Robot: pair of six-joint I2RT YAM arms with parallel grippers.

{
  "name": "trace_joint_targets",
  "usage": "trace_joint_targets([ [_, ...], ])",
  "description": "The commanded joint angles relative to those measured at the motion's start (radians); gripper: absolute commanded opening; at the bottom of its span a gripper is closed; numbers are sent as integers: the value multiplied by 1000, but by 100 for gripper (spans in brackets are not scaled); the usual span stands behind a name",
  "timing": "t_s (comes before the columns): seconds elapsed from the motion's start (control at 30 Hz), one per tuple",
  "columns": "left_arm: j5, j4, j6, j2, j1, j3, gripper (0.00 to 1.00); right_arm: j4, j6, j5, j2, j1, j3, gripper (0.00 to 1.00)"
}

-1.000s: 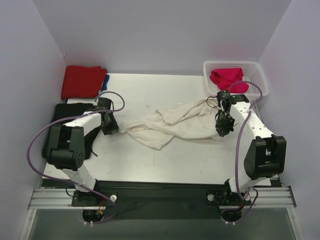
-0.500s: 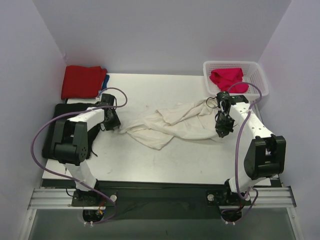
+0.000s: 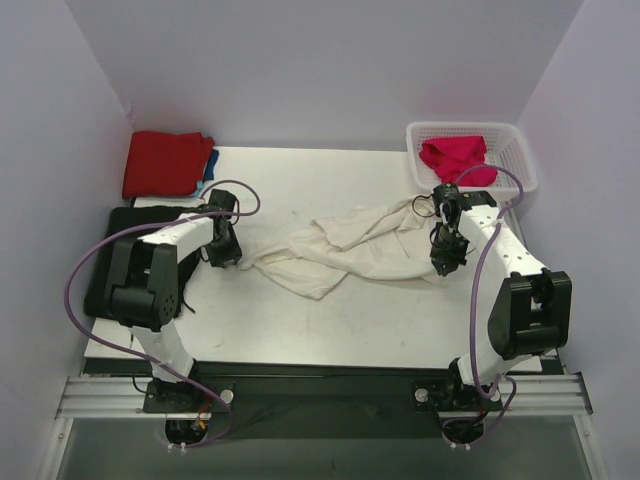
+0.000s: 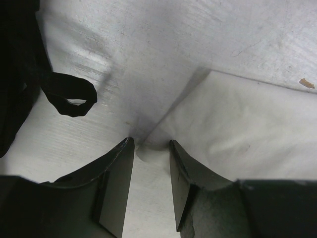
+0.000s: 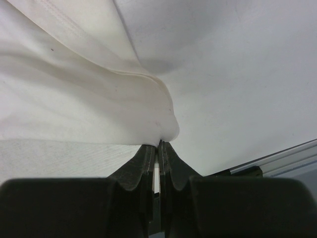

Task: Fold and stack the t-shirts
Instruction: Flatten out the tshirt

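A large cream-white t-shirt (image 3: 345, 248) lies crumpled across the middle of the table. My right gripper (image 3: 440, 268) is shut on its right edge; in the right wrist view the cloth (image 5: 89, 99) is pinched at my fingertips (image 5: 159, 145). My left gripper (image 3: 232, 260) is open at the shirt's left tip; in the left wrist view a corner of cloth (image 4: 237, 124) reaches into the gap between my fingers (image 4: 148, 144). A folded red t-shirt (image 3: 165, 163) lies at the back left with a blue one (image 3: 208, 165) showing under its edge. A magenta-pink t-shirt (image 3: 458, 157) sits in the basket.
A white plastic basket (image 3: 515, 150) stands at the back right corner. A black mat (image 3: 120, 240) lies at the left edge, with a black strap loop (image 4: 69, 94) beside my left gripper. Walls close in on three sides.
My left gripper has stayed at the shirt's left tip. The right arm and the shirt have hardly moved.
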Motion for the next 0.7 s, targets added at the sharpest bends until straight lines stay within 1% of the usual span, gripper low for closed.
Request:
trace_joint_targets([
  [0.0, -1, -40, 11, -18, -2, 2, 45, -29, 8, 6, 3, 8, -5, 0],
  [0.13, 39, -24, 14, 20, -2, 2, 46, -29, 8, 6, 3, 9, -5, 0],
  [0.3, 39, -44, 25, 55, -22, 16, 43, -29, 11, 3, 0, 11, -2, 0],
  [0.53, 24, -78, 63, 84, -43, 22, 33, -26, 14, 7, -5, 14, -9, 0],
  [0.6, 25, -81, 66, 81, -45, 20, 29, -26, 14, 9, -6, 14, -14, 0],
  [0.67, 25, -84, 71, 80, -45, 16, 22, -28, 14, 9, -5, 15, -16, 0],
])
